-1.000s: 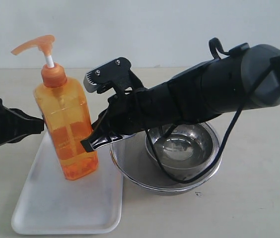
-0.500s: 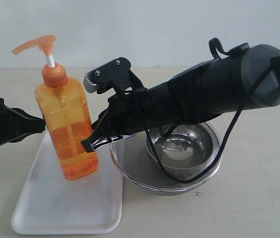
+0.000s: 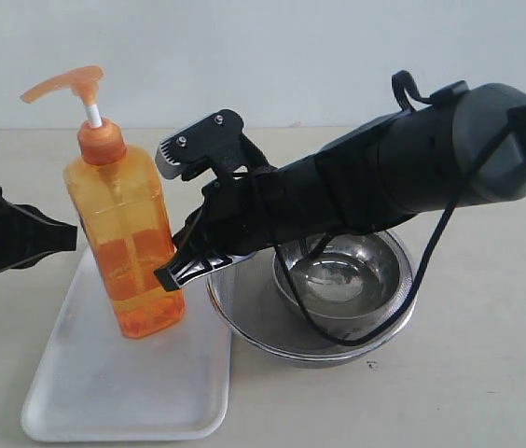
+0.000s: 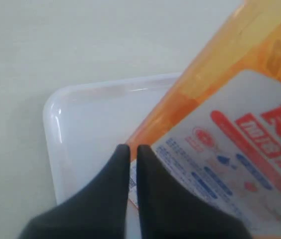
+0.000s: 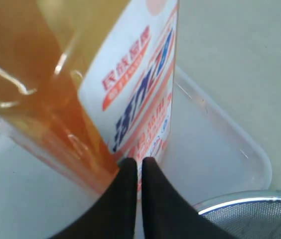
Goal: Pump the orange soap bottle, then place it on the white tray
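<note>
Right hand (image 3: 172,273) beside translucent orange bottle (image 3: 121,224).

Plain pale wall (image 3: 272,56) behind; beige matte tabletop (image 3: 487,373); soft even light, faint shadows.

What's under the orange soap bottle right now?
The white tray. The orange soap bottle stands upright on it, on the side towards the mesh strainer. The bottle's base covers the patch of tray directly beneath it, so that spot cannot be seen.
</note>
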